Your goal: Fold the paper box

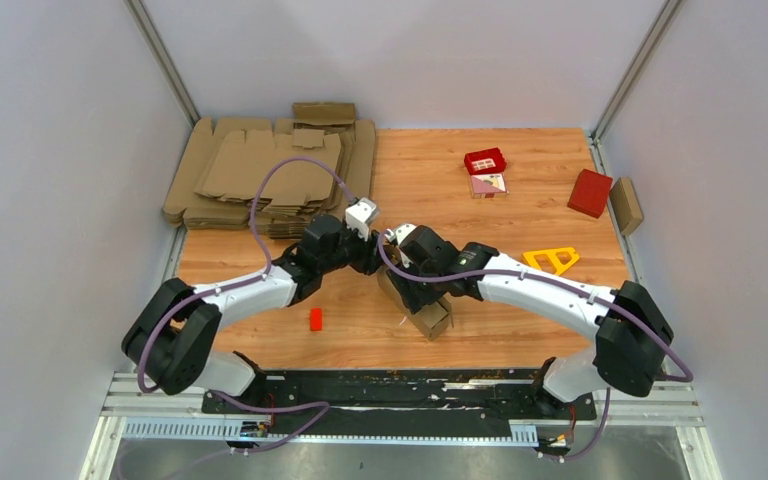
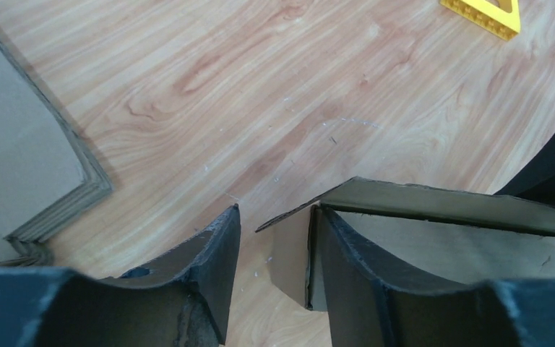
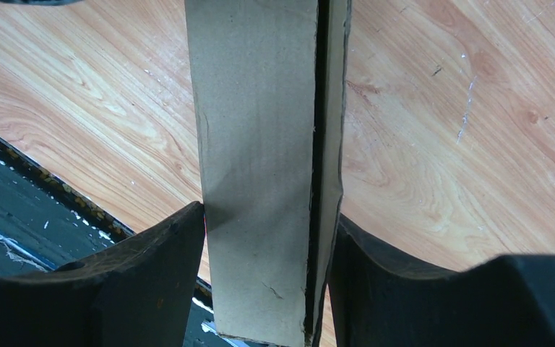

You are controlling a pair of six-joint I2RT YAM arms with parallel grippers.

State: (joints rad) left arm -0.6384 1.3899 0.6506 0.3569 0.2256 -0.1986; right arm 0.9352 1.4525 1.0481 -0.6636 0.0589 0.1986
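The paper box (image 1: 428, 318) is lying near the middle of the worktop (image 1: 460, 200), just in front of the two arms' bases and between the two wrists, which are meeting above it. It is sitting at a slant, one end pointing toward the near edge.

The right claw (image 3: 269, 217) is gripping the paper box: in the right wrist view the brown cardboard is running up between the two fingers (image 3: 152, 282), and both are pressing against its sides. A narrow dark seam is showing along one long edge of the cardboard.

The left claw (image 2: 274, 238) is standing open at the box's far end. One of its fingers is lying against a cardboard panel there, with a flap reaching over it, while the other finger is staying clear of the cardboard, bare wood showing in the gap.

A pile of flat brown blanks (image 1: 260, 170) is sitting at the far left corner. A yellow triangle (image 1: 552, 260) is lying just beyond the right arm's forearm, two red boxes (image 1: 590, 192) are resting toward the far right, and a small red piece (image 1: 315, 319) is lying near the left arm.
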